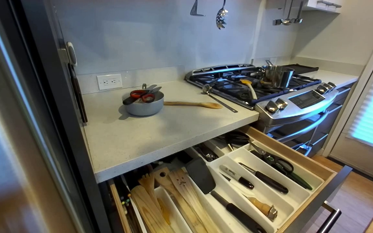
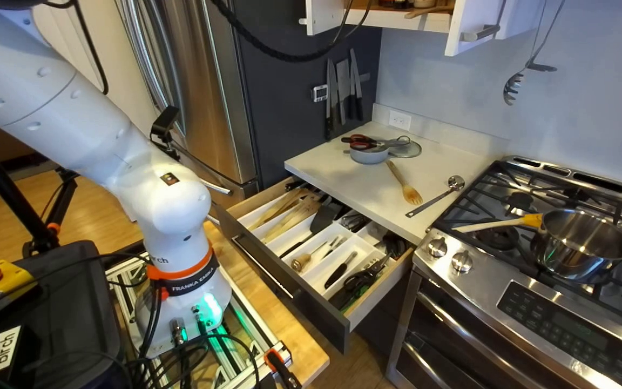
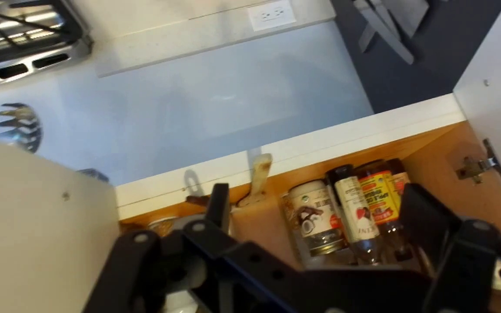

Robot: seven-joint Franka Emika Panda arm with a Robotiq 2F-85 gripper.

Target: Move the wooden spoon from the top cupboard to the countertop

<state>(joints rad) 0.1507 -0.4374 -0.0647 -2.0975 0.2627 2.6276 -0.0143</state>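
The wooden spoon (image 3: 260,174) lies in the open top cupboard, its pale end sticking out over the white shelf edge in the wrist view; the rest is partly hidden. It also shows as a wooden strip at the cupboard edge in an exterior view (image 2: 428,11). My gripper (image 3: 322,206) is open and empty before the cupboard. The spoon's end appears between the fingers, closer to the left one, not touched. The gripper is outside both exterior views. The countertop (image 1: 134,142) is the pale slab below, also in an exterior view (image 2: 343,175).
Bottles (image 3: 355,208) and a jar (image 3: 313,213) stand in the cupboard. Open doors (image 3: 37,226) flank it. On the countertop are a grey pot with scissors (image 1: 144,105), another wooden utensil (image 1: 193,104) and a ladle (image 1: 220,101). An open drawer (image 2: 289,281) holds utensils beneath.
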